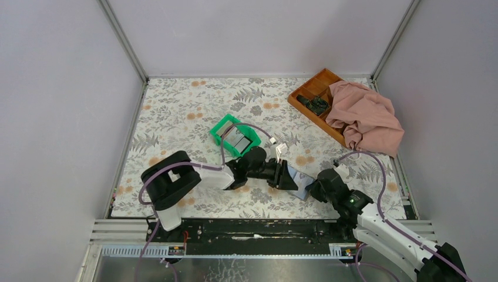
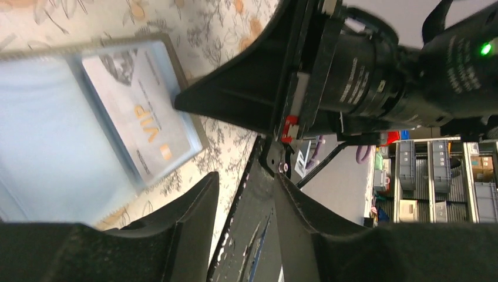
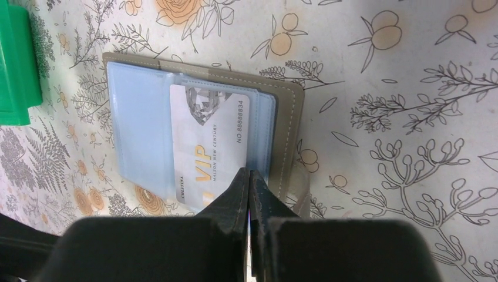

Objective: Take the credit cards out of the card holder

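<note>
Covering the table: a pale mat (image 1: 194, 111) printed with grey ferns and orange blossoms, spread flat across the work area in front of you.
Walls: plain pale grey panels (image 1: 59, 117) on three sides, joined by slim metal corner posts.
Near edge: a dark metal rail (image 1: 246, 229) that carries both arm bases.
Room beyond: in your left wrist view, shelving with grey storage boxes (image 2: 434, 176) shows past the table's edge.
Card holder (image 3: 141, 129): open and flat on the mat near the front, right of centre, between your two grippers. It is pale blue inside, with a tan stitched cover.
VIP card (image 3: 208, 141): a whitish card with gold lettering, sitting in a clear slot of the holder.
Left gripper (image 1: 286, 176): fingers spread apart and gripping nothing, with both fingertips raised clear of the holder.
Right gripper (image 3: 249, 173): fingers clenched together, tips at the holder's near edge, just beside the VIP card. You cannot tell whether they pinch anything.
Green bin (image 1: 218, 130): behind and left of the holder, apart from it, with greyish cards (image 1: 236, 140) inside.
Back right corner: an orange-brown compartment tray (image 1: 311, 88) holding small dark items (image 1: 314, 104), partly draped by a pink cloth (image 1: 367, 117).
</note>
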### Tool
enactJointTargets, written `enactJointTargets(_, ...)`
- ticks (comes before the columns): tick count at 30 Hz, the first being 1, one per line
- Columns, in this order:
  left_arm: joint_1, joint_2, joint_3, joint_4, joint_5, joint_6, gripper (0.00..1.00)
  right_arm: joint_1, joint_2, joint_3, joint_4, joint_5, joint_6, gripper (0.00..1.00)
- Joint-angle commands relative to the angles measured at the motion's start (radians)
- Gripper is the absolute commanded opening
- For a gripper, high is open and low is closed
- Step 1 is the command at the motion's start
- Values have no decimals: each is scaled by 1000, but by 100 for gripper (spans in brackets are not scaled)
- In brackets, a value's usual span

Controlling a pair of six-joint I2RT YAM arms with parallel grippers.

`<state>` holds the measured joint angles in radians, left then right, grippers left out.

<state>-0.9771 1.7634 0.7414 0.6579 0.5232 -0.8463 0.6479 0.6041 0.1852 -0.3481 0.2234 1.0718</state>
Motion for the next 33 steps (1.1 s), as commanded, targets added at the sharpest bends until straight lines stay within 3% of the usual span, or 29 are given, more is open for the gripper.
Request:
enactJointTargets(1,56,45,55,-47,40,38,48,6,50,-13,33,48,-3,0)
enactJointTargets(13,126,172,103,-59,41,63,50,6,168,33,87,87,-68,0)
enactJointTargets(24,129,261,107,75,83,-23,48,6,201,9,143,50,-54,0)
enactJointTargets(30,129,293,90,145,104,-74,42,6,208,9,154,42,-55,0)
enactJointTargets(33,129,293,80,149,105,-79,32,6,208,7,156,41,-53,0)
